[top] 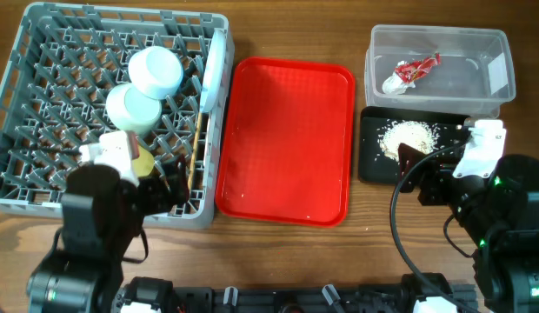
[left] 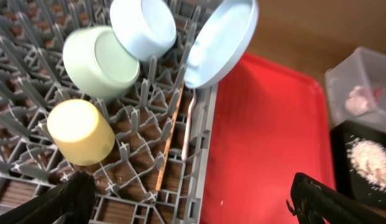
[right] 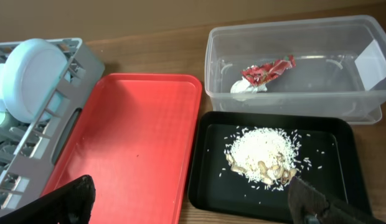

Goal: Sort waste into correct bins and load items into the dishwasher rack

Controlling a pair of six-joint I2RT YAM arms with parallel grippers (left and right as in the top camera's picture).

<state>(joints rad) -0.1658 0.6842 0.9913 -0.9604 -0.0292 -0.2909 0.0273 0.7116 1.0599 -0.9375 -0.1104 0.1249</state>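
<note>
Since the wrapper (top: 410,71) lies in the clear tub (top: 504,87) and the food scraps (top: 407,137) on the black tray (top: 370,165), while green bowl (left: 99,62), blue bowl (left: 143,25), cup (left: 81,130) and plate (left: 221,40) lean among the pegs of the rack (top: 52,96), seemingly sorted, left gripper (left: 190,199) and right gripper (right: 190,202) hover, jaws spread, empty.

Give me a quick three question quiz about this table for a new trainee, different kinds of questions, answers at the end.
1. True or false: the plate lies flat on the red tray.
2. How many bowls sit in the rack?
3. Which holds the wrapper? A) clear tub B) black tray C) red tray
Key: 1 false, it stands on edge in the rack; 2 two; 3 A.
</note>
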